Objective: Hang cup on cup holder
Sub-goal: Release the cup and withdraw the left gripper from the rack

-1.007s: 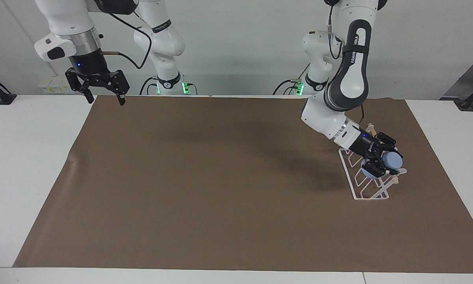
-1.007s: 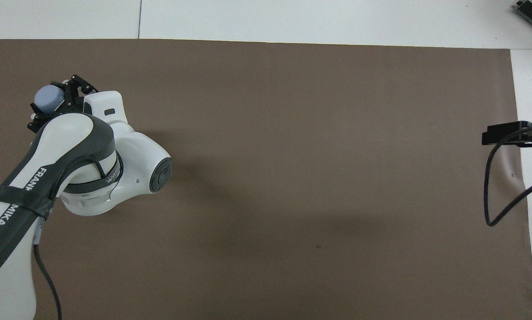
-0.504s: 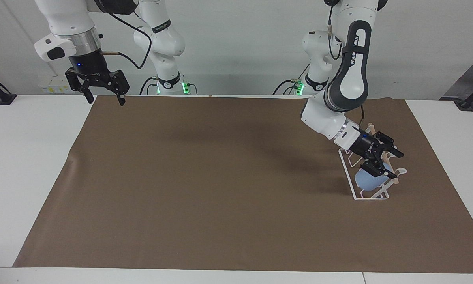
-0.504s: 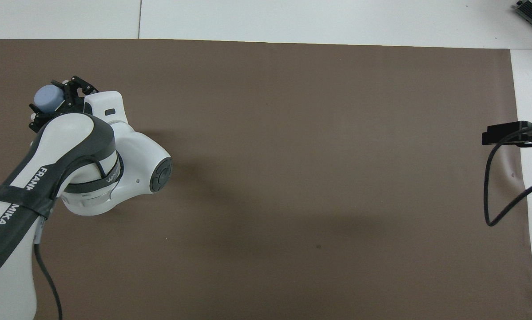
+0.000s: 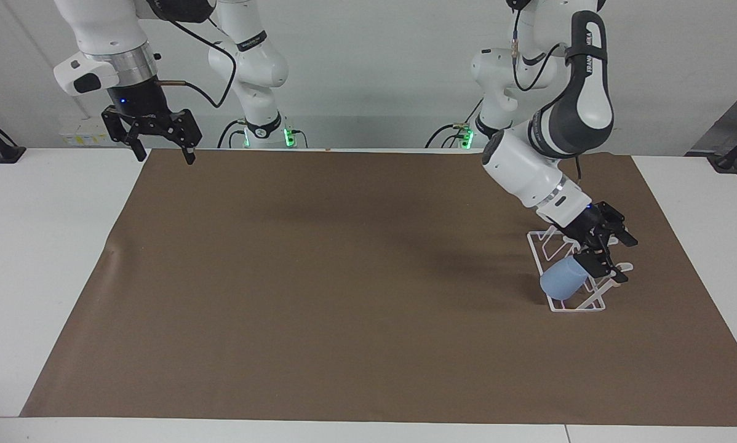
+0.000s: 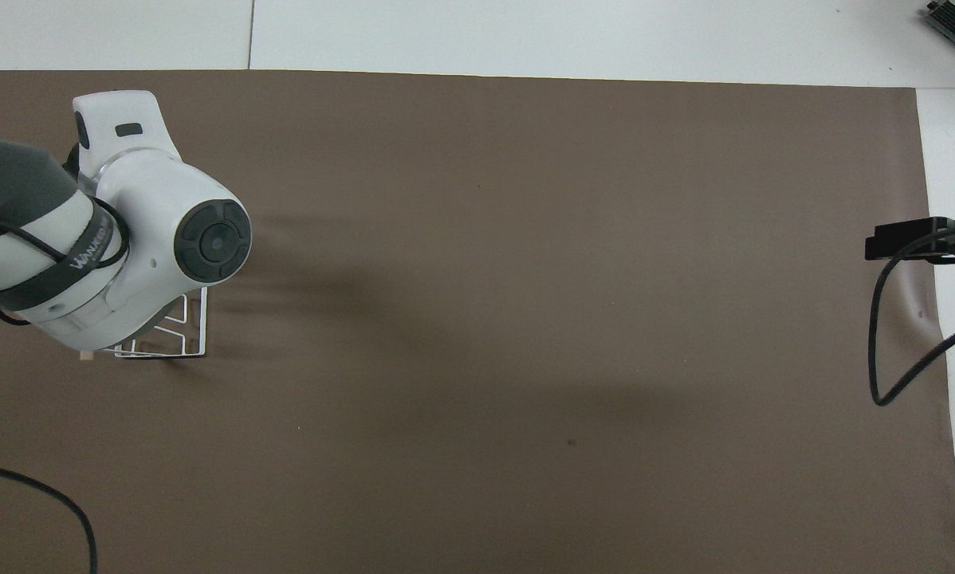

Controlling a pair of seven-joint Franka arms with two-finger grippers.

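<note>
The left gripper (image 5: 608, 249) has just let go. A second ago its two fingers were squeezed on the small light-blue plastic cup (image 5: 564, 278); now they are spread wide and hold nothing. The arm has also lifted and swung a little toward the mat's edge, and the gripper hangs over the white wire cup holder with the wooden stick on top (image 5: 574, 271).

The cup has slid down since then. It now sits tipped on its side on one slanted wire prong, at the end of the rack farther from the robots, with its closed bottom pointing toward the middle of the table. It looks like the prong goes inside the cup, but the black fingers hide that spot, so I can't be sure. If it does, the hanging job is about done, and the arm only needs to back away.

From above, the big white arm covers the cup, and only one corner of the rack (image 6: 184, 335) peeks out.

The right gripper (image 5: 159, 136) waits with its fingers open and empty, over the corner of the brown paper mat (image 5: 319, 283) at its own end.

The rack stands close to the mat's edge at the left arm's end. The rest of the mat has lots of room, so going straight up looks safest for not bumping the cup.
</note>
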